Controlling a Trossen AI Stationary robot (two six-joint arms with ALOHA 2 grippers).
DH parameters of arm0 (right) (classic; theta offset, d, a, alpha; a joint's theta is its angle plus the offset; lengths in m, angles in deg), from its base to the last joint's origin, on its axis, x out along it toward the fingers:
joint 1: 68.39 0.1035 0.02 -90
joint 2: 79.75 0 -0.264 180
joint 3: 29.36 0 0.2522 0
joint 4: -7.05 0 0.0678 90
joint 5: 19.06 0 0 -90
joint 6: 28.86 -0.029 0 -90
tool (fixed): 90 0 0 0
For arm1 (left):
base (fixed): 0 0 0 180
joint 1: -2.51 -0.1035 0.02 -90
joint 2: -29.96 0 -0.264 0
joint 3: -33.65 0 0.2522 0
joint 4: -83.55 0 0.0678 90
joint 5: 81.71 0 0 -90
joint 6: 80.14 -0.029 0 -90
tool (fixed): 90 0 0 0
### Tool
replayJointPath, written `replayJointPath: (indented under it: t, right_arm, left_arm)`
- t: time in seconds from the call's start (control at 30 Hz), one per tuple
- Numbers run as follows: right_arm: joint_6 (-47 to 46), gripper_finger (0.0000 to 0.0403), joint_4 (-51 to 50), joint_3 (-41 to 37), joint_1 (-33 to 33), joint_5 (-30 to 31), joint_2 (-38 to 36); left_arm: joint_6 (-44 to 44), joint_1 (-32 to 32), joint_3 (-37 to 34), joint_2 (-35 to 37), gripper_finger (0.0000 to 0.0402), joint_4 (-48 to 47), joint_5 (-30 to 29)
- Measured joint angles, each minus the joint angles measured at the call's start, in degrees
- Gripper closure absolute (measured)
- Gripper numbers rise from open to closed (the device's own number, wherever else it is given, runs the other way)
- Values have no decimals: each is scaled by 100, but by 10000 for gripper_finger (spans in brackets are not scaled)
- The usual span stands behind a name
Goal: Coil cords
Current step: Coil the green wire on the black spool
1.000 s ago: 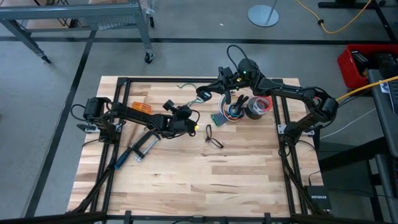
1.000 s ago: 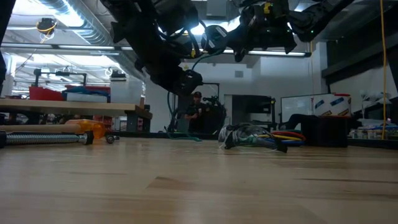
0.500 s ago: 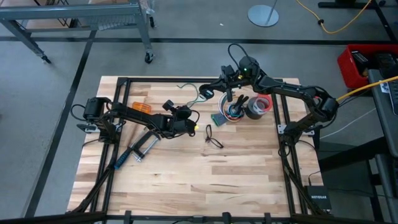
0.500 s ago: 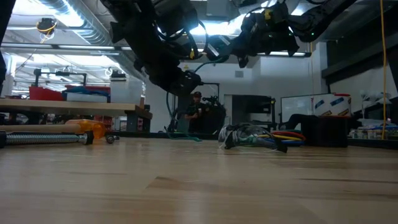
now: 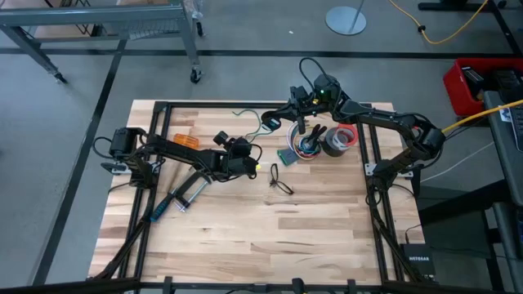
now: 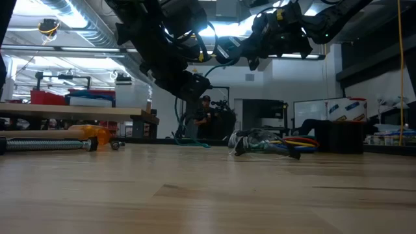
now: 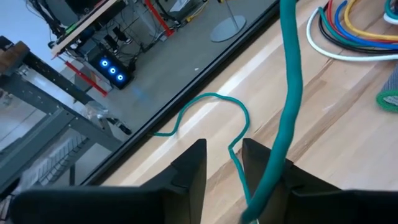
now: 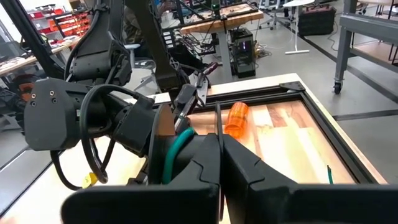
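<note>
Left pincer (image 7: 224, 163) parted since earlier; wrist view shows green cord (image 7: 291, 93).

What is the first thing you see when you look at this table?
Probably the two dark robot arms reaching toward each other over the wooden table, with a green cord strung between them: the right pincer is shut on it, and it runs past the left pincer, whose fingers stand a little apart. Next, the heap of bright coloured wires near the right arm, and the metal clamp near the left arm.
</note>
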Motion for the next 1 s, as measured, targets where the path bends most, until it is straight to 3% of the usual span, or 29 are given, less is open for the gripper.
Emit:
replayJointPath:
  t: [0.17,0.53,1.0]
  right_arm:
    - [77,400,-34,0,0,-1,0]
    - [403,400,-408,0,0,54,2]
    - [635,400,-438,0,0,668,4]
  left_arm:
    - [-146,2,-1,0,308,-2,-1]
    - [-254,2,-1,0,353,-24,-2]
    - [-70,4,-2,2,335,-11,0]
